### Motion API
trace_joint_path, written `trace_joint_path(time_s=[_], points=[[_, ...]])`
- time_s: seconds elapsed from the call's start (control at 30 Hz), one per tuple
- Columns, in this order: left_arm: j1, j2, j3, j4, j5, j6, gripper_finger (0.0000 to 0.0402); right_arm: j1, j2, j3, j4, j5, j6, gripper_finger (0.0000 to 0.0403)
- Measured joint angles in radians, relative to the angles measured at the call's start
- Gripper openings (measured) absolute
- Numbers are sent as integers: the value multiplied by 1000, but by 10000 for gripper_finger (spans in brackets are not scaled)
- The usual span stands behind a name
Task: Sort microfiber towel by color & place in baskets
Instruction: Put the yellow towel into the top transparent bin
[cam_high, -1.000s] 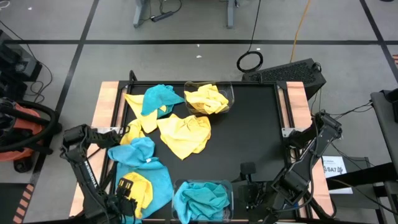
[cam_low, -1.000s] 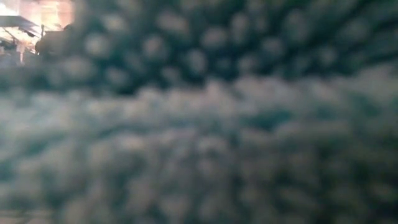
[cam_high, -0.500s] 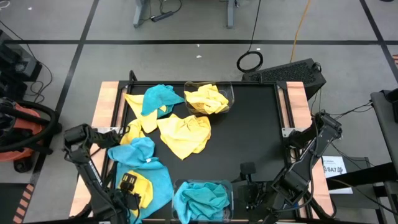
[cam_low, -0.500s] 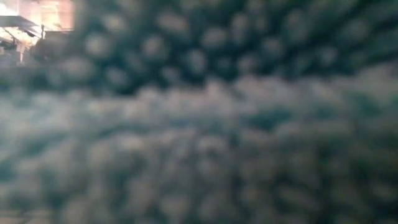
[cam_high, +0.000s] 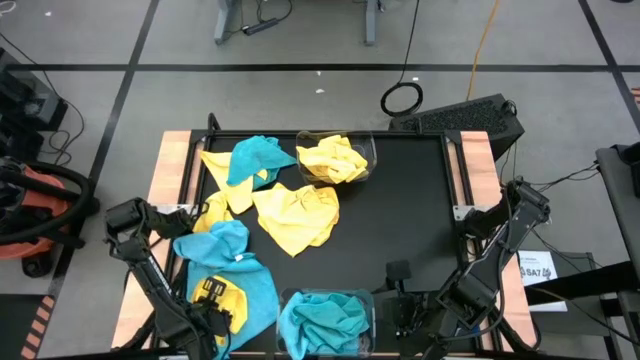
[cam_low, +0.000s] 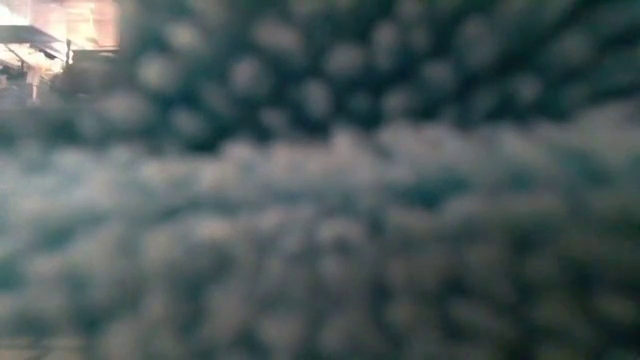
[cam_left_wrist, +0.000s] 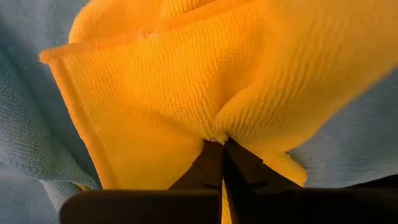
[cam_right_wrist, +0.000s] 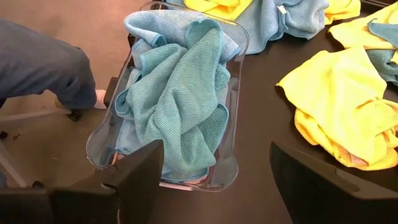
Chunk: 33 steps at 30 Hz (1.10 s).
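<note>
Left gripper sits at the near left of the table, its fingers pinched together on a fold of a yellow towel that lies on a blue towel. The far basket, which holds yellow cloth, lies away from this gripper toward the table's back and to the right; carrying the pinched towel there means crossing the loose pile. The left arm is the nearer arm to that towel.

Count, left to right in the high view: loose yellow towels, about four, including one at the far left, a small one at the left edge, the gripped one, and a spread one in the middle; loose blue towels, two, with one at the back. Overlaps make the tally uncertain. Baskets: two, the near one filled with blue cloth.

Right gripper waits just beside the near basket, fingers apart and empty. The low view is blocked by cloth.
</note>
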Motion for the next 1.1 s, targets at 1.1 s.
trace_joint_path(time_s=[1.1], points=[[48, -125, 432, -428, -619, -1, 0, -1, 0, 0, 40, -14, -76, 285]])
